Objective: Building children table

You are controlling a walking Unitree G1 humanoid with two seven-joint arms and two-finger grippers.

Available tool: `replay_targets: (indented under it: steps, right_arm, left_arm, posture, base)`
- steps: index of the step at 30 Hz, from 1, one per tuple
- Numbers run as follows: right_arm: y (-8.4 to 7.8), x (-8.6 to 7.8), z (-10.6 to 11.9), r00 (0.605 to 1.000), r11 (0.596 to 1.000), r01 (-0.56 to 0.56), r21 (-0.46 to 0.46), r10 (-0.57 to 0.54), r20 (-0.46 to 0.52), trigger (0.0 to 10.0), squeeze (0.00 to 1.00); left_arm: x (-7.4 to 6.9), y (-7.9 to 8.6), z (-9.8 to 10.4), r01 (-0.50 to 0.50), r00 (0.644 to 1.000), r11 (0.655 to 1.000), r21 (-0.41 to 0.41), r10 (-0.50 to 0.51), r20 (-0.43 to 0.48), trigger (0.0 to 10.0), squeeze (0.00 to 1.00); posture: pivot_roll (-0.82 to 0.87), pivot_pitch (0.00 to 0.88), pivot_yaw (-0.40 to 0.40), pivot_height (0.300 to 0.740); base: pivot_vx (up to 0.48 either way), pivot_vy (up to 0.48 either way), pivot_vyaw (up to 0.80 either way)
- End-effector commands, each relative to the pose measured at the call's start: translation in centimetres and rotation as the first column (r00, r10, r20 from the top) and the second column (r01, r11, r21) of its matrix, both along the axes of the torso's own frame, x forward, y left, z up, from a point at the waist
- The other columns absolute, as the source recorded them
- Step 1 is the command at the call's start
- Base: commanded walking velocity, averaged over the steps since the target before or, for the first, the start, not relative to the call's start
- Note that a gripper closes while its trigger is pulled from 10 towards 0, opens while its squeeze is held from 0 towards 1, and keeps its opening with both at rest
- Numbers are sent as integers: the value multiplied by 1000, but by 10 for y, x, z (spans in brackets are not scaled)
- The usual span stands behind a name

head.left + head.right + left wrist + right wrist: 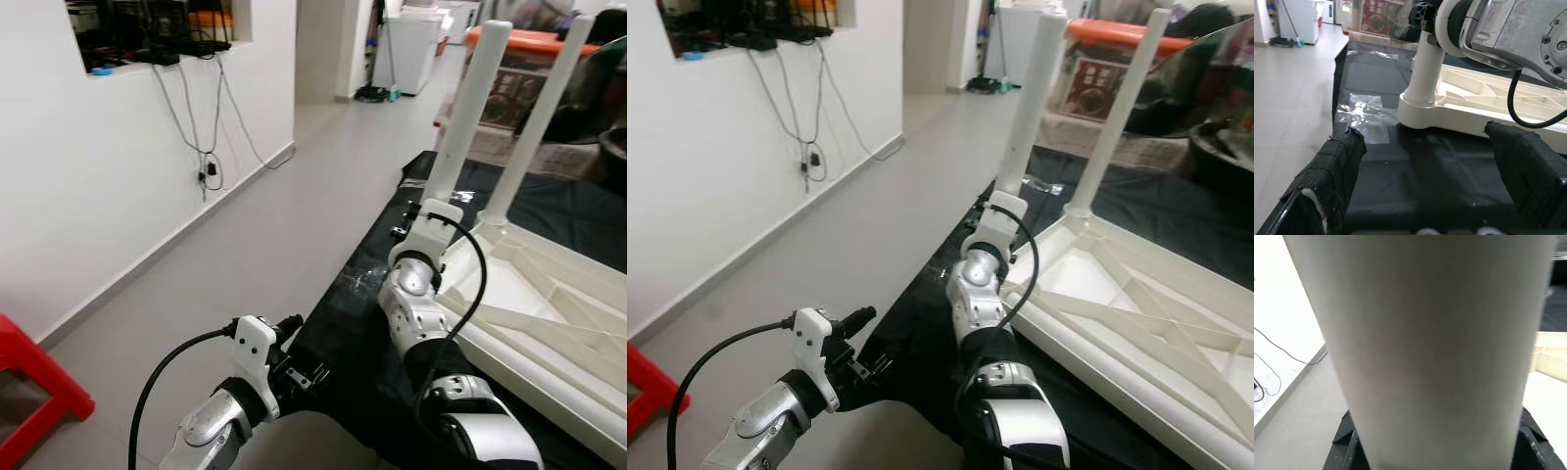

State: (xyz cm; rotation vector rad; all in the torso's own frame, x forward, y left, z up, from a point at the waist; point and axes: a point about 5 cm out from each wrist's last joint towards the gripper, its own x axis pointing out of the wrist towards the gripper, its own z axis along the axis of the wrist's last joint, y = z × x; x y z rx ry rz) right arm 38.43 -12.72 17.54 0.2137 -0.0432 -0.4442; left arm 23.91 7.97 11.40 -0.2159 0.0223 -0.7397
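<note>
A white children's table [534,304] lies upside down on a black sheet [343,304], its ribbed underside facing up. Two white legs stand upright from it, the near leg [468,108] and the far leg [544,108]. My right gripper [423,211] is at the lower part of the near leg and shut on it; in the right wrist view the near leg [1425,347] sits right against the camera. My left gripper [1425,134] is open, low at the sheet's near edge, pointing at the near leg's base [1420,110] and short of it.
A red stool [39,387] stands on the floor at the left. The white wall [88,176] with hanging cables [206,147] runs along the left. An orange-lidded box [529,41] and a white appliance [411,49] are at the back.
</note>
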Motion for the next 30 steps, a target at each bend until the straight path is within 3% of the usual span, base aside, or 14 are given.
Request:
replay_targets:
  steps: [1, 3, 4, 7, 9, 17, 21, 24, 25, 26, 27, 28, 29, 30]
  right_arm:
    - [6, -2, -9, 999, 986, -6, 169, 12, -40, 10000, 0]
    - [9, -3, -8, 999, 988, -31, 154, 38, -39, 10000, 0]
    - [9, -3, -4, 996, 988, -93, 121, 93, 0, 10000, 1000]
    - [8, -3, 2, 981, 980, -187, 74, 181, 76, 10000, 1000]
    - [8, -3, 6, 951, 958, -287, 21, 282, 129, 10000, 0]
    - [12, -6, 10, 565, 579, -812, -77, 812, 149, 10000, 0]
    - [12, -6, 10, 565, 579, -812, -77, 812, 149, 10000, 0]
    - [9, -7, 13, 457, 471, -877, -94, 879, 136, 10000, 0]
    - [10, -9, 15, 303, 310, -941, -132, 950, 71, 10000, 0]
    - [10, -9, 15, 303, 310, -941, -132, 950, 71, 10000, 0]
    - [16, -11, 16, 104, 103, -986, -135, 995, 1, 10000, 0]
    - [16, -11, 16, 104, 103, -986, -135, 995, 1, 10000, 0]
    - [24, -16, 16, -146, -157, -981, -115, 984, -98, 10000, 0]
    - [24, -16, 16, -146, -157, -981, -115, 984, -98, 10000, 0]
  left_arm:
    - [0, 0, -3, -2, 1000, 1000, 7, 2, -8, 10000, 0]
    - [0, 0, -3, -1, 1000, 1000, 7, 1, -8, 10000, 0]
    - [0, 0, -3, 0, 1000, 1000, 7, 0, -9, 10000, 0]
    - [-1, 1, -3, 2, 1000, 1000, 6, -2, -10, 10000, 0]
    - [-1, 1, -3, 3, 1000, 1000, 6, -3, -11, 10000, 0]
    - [1, 1, -3, 10, 1000, 1000, 9, -10, -12, 10000, 0]
    - [1, 1, -3, 10, 1000, 1000, 9, -10, -12, 10000, 0]
    - [1, 1, -3, 11, 1000, 1000, 9, -11, -12, 10000, 0]
    - [2, 1, -3, 10, 1000, 1000, 11, -10, -11, 10000, 0]
    - [2, 1, -3, 10, 1000, 1000, 11, -10, -11, 10000, 0]
    - [2, 1, -3, 7, 1000, 1000, 11, -7, -9, 10000, 0]
    - [2, 1, -3, 7, 1000, 1000, 11, -7, -9, 10000, 0]
    - [2, 0, -2, 1, 1000, 1000, 10, -1, -7, 10000, 0]
    - [2, 0, -2, 1, 1000, 1000, 10, -1, -7, 10000, 0]
  posture:
    - [79, 0, -39, 740]
    - [79, 0, -39, 740]
    - [74, 0, -37, 740]
    - [72, 0, -37, 740]
    - [70, 0, -35, 740]
    - [65, 0, -24, 740]
    - [65, 0, -24, 740]
    - [66, 0, -24, 740]
    - [69, 0, -29, 740]
    - [69, 0, -29, 740]
    - [78, 0, -34, 740]
    - [78, 0, -34, 740]
    - [94, 0, -47, 740]
    - [94, 0, -47, 740]
  base:
    - [0, 0, 0]
    - [0, 0, 0]
    - [0, 0, 0]
    - [0, 0, 0]
    - [0, 0, 0]
    - [0, 0, 0]
    - [0, 0, 0]
    - [0, 0, 0]
    - [0, 0, 0]
    - [0, 0, 0]
    - [0, 0, 0]
    - [0, 0, 0]
    - [0, 0, 0]
    - [0, 0, 0]
